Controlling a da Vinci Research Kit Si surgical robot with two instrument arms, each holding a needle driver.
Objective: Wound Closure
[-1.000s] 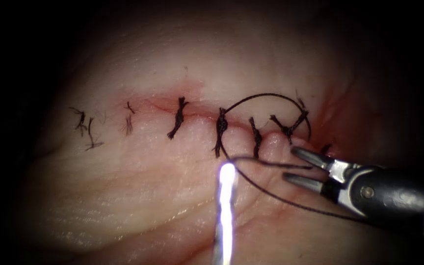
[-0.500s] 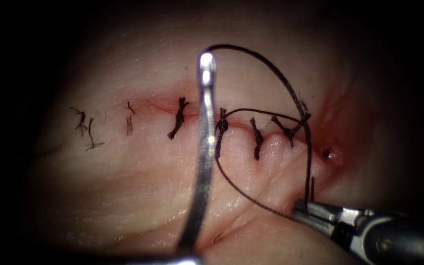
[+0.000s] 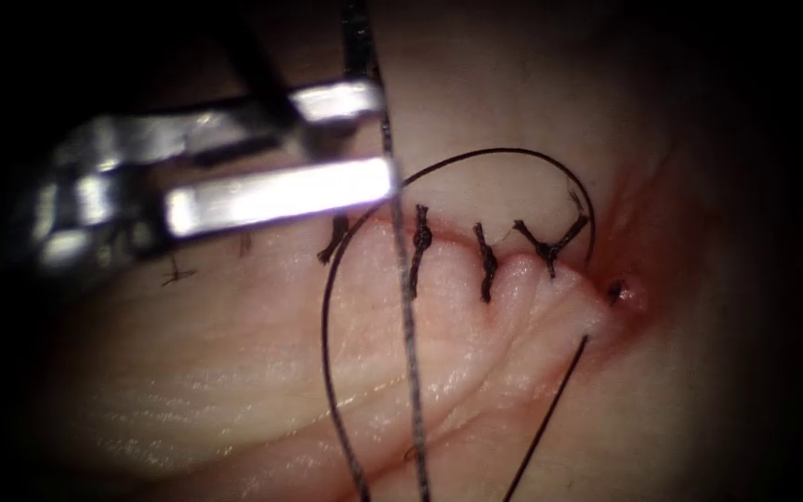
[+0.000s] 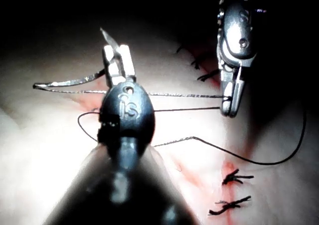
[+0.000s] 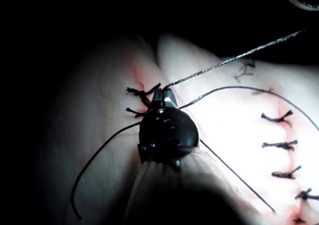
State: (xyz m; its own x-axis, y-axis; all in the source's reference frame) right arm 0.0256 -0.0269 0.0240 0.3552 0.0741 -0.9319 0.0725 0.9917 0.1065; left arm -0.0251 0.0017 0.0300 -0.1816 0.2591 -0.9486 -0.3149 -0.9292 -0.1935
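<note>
Steel, curved and thin, the suture needle (image 4: 70, 81) is being gripped by the left arm's silver-jawed needle driver (image 4: 117, 60), its jaws pressed together on the curve nearer the pointed end, as far as can be told. The needle is being held in the air, clear of the pale pink pork-belly tissue (image 3: 234, 372). A taut stretch of dark braided thread (image 3: 411, 325) is being pinched between the closed jaws of the right arm's dark-bodied needle driver (image 5: 163, 93) and is being held straight between the two tools, crossing the stitched cut (image 3: 448, 237) in the endoscope view. A slack loop of the same thread is being draped over the tissue, arching above the right end of the cut and curving down to the left of the taut strand. The cut is being held closed by a row of short dark knotted stitches (image 3: 485, 260), with a patch of red fluid (image 3: 629, 232) being shown at its right end.
</note>
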